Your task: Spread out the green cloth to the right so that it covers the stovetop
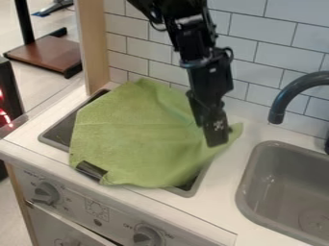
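The black gripper [216,133] hangs down from the top of the view, over the right part of a green cloth [138,137]. Its lower end overlaps the cloth near the right corner; whether it touches or holds the fabric cannot be made out. The cloth lies spread, with some soft folds, across the dark recessed stove top [56,136], hiding most of it. One corner of the fabric points up toward the tiled wall, another to the right onto the white counter. A small dark piece [91,169] shows at the cloth's lower left edge.
To the right is a grey sink [260,175] with a dark curved faucet [283,103] behind it. A tiled wall [257,57] backs the counter, and a wooden post [96,48] rises at its back left. Knobs [45,193] line the front panel.
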`<state>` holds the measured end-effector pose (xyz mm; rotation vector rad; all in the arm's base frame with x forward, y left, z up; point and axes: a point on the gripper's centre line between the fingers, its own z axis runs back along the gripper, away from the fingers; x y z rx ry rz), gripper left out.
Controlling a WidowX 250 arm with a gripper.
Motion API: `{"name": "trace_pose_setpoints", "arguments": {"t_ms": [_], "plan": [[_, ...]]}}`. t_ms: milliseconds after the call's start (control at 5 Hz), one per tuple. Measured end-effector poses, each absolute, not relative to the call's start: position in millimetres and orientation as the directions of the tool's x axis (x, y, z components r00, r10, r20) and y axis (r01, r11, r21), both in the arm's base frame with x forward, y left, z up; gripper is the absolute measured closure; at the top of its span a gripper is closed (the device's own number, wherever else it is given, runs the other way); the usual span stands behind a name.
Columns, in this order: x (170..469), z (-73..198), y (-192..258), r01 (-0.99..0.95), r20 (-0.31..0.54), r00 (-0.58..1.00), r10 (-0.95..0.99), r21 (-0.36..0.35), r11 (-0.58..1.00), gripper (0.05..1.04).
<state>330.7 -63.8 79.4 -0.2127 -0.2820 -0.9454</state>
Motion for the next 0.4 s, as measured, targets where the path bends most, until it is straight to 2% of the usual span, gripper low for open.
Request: {"name": "trace_pose_setpoints", "arguments": {"t_ms": [400], "plan": [[332.0, 81.8, -58.2, 0.816, 0.321, 0.549, -0.772, -0.009, 0.577, 0.083]]}}
